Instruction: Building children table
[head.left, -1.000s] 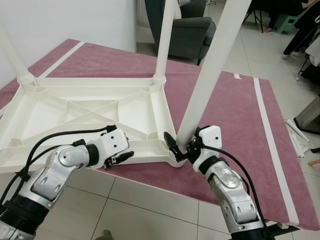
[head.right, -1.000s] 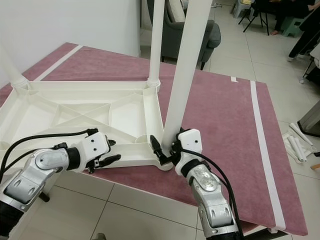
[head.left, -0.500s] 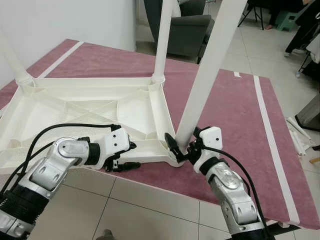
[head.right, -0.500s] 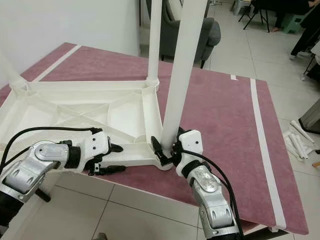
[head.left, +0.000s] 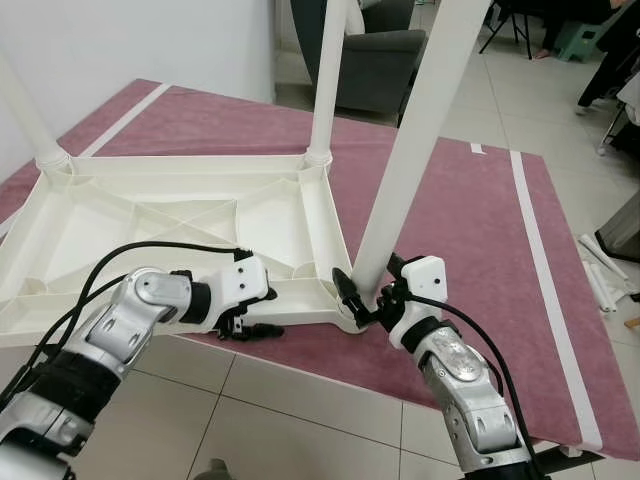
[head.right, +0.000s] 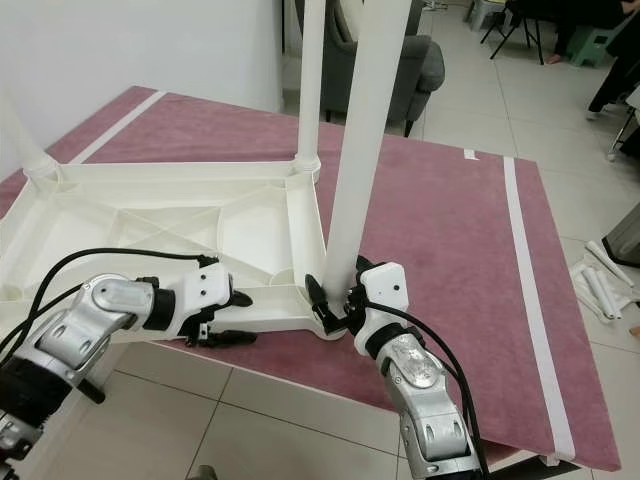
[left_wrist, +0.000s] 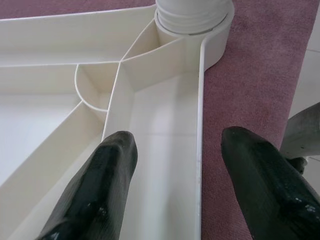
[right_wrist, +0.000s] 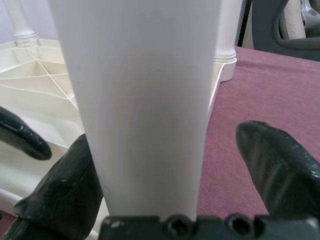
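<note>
White plastic table leg (head.left: 405, 190) leans in its corner socket; right gripper (head.left: 362, 297) straddles it unclamped, left gripper (head.left: 258, 310) spread over upturned white tabletop (head.left: 150, 215) rim; leg could topple.

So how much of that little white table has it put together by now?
Two legs already stand in the upturned tabletop: the far-left leg and the far-right leg. In hand: the right pincer is around the near-right leg at its corner socket, while the open left pincer straddles the near rim. The near-left corner is out of view, so I can't tell about that leg.
</note>
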